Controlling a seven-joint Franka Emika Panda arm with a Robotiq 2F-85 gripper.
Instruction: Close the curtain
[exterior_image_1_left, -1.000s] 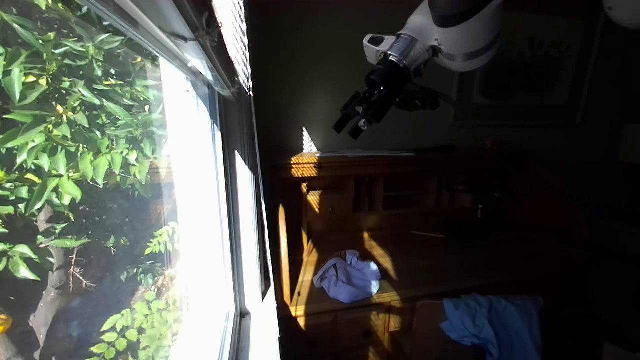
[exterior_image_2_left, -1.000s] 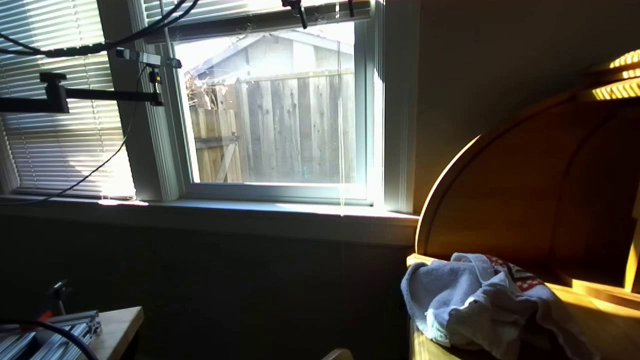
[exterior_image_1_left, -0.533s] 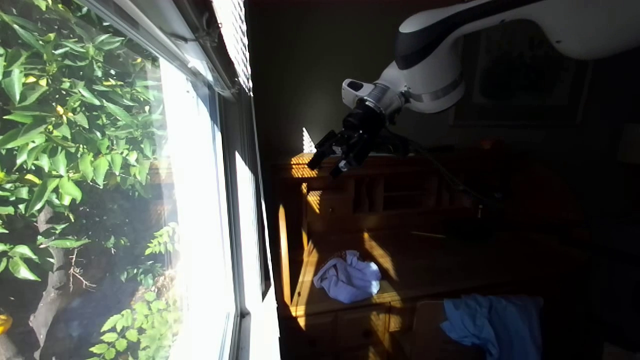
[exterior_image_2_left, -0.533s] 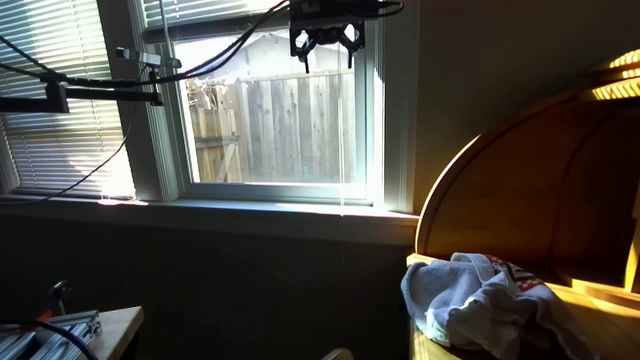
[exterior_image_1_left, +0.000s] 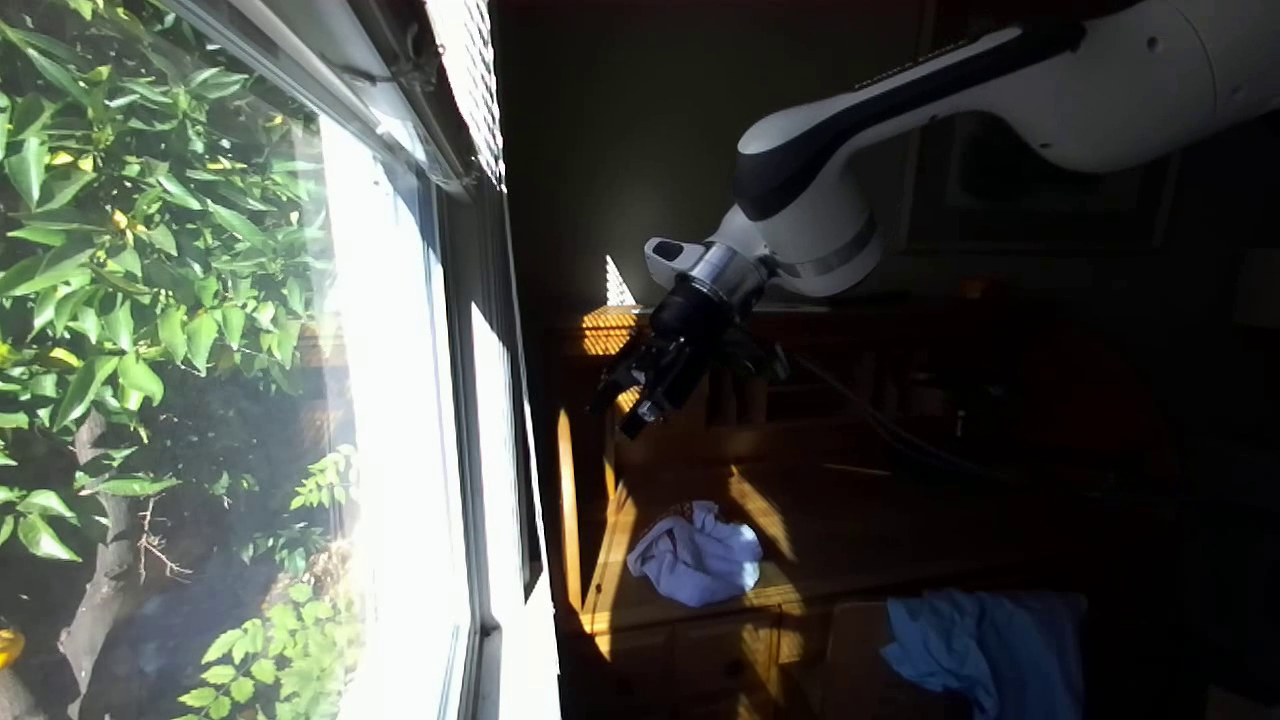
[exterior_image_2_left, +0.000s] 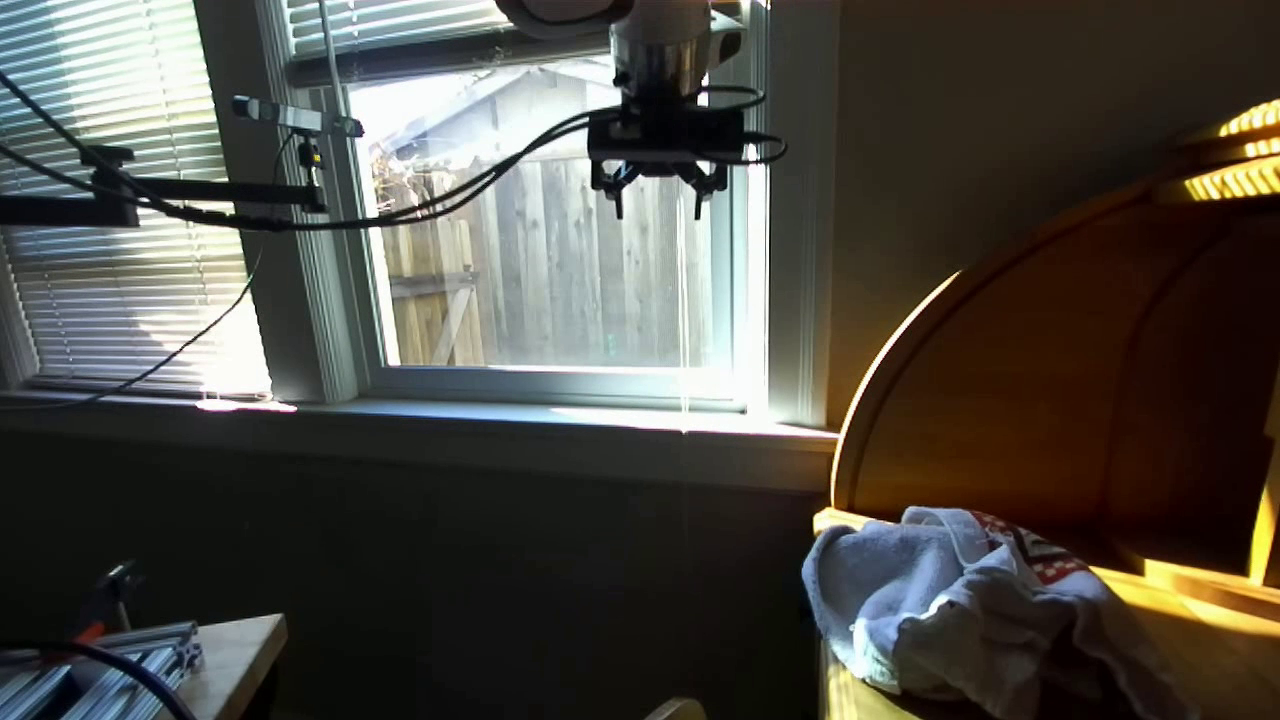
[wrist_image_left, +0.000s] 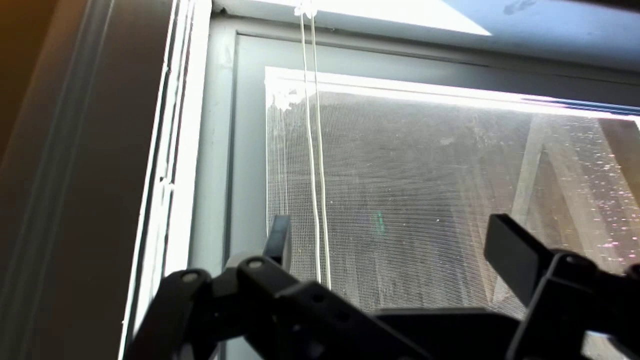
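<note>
Blind (exterior_image_2_left: 420, 56) sits raised at window (exterior_image_2_left: 560, 382) top, presumably held by cords (wrist_image_left: 322, 170) | Gripper (exterior_image_2_left: 658, 208) stands before window | Jaws grasp nothing, spread presumably to admit cords

In an exterior view, a short line of lettering (exterior_image_1_left: 912, 64) runs along the dark stripe (exterior_image_1_left: 900, 98) of the robot arm (exterior_image_1_left: 1120, 110), to the right of the window (exterior_image_1_left: 460, 380), too small and dim to make out; no words or numbers can be read
</note>
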